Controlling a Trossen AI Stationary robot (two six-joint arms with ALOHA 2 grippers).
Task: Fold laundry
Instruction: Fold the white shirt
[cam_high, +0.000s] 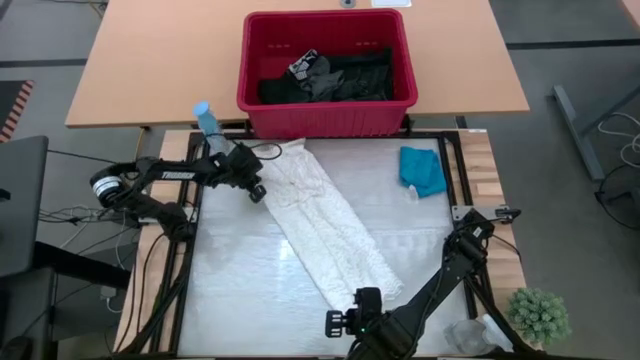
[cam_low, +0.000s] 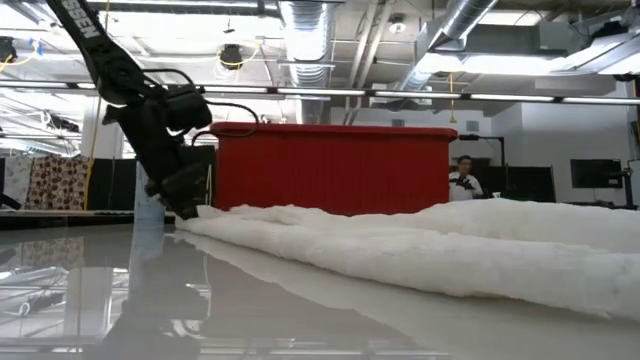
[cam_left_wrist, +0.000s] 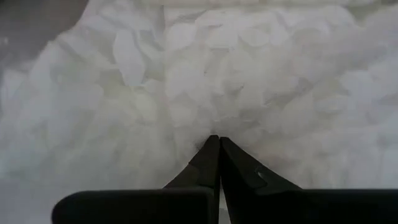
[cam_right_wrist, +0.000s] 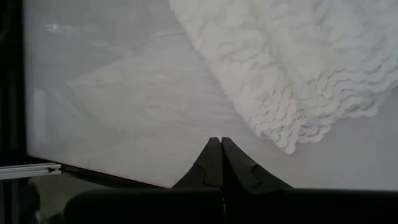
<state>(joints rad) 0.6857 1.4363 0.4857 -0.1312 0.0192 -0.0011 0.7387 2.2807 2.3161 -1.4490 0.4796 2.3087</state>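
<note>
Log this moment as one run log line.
task: fold laundry | left gripper: shut, at white lacy garment far end | right gripper: shut, off near end | teal garment: aside

High view: overhead, straight down on the whole table (cam_high: 230, 290).
Low view: table height, level across toward the red basket (cam_low: 330, 168).
Left wrist view: very close on the white garment (cam_left_wrist: 249, 81).
Right wrist view: near the garment's scalloped end.
Shared: the white garment, all four views.
</note>
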